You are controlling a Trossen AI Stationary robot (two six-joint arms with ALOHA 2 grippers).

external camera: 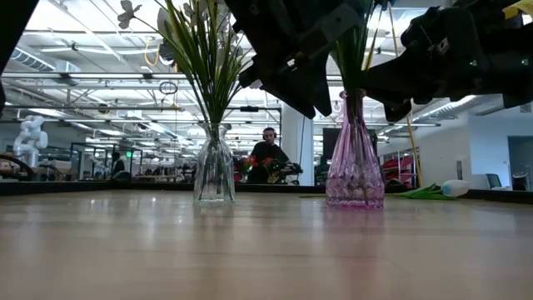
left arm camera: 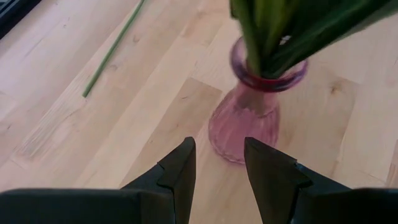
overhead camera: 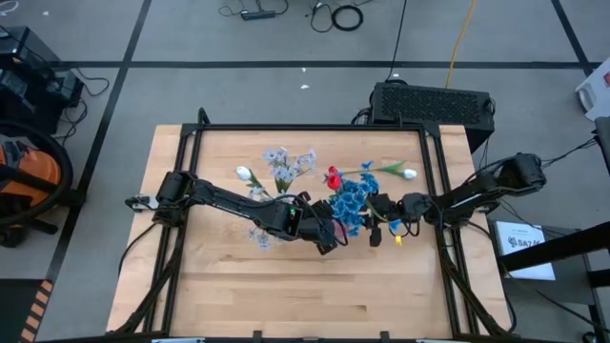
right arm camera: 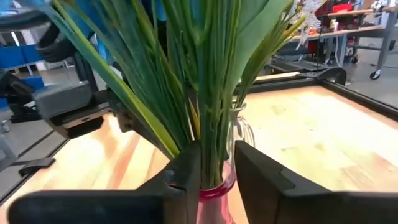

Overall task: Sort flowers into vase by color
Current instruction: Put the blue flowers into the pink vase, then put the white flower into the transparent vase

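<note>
both claws crowd the pink vase (external camera: 355,171); open table (overhead camera: 286,286) lies in front of the clear vase (external camera: 214,167).

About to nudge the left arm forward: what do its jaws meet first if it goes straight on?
Probably the pink vase: its body sits right ahead of the left gripper, jaws apart. Depth is unclear.

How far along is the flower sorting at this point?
Mostly done: the clear vase holds pale sprays, the pink vase holds blue flowers and a red tulip. The right pincer stands open around stems at the pink vase's neck; the left pincer waits open nearby. Two white tulips remain on the table.
</note>
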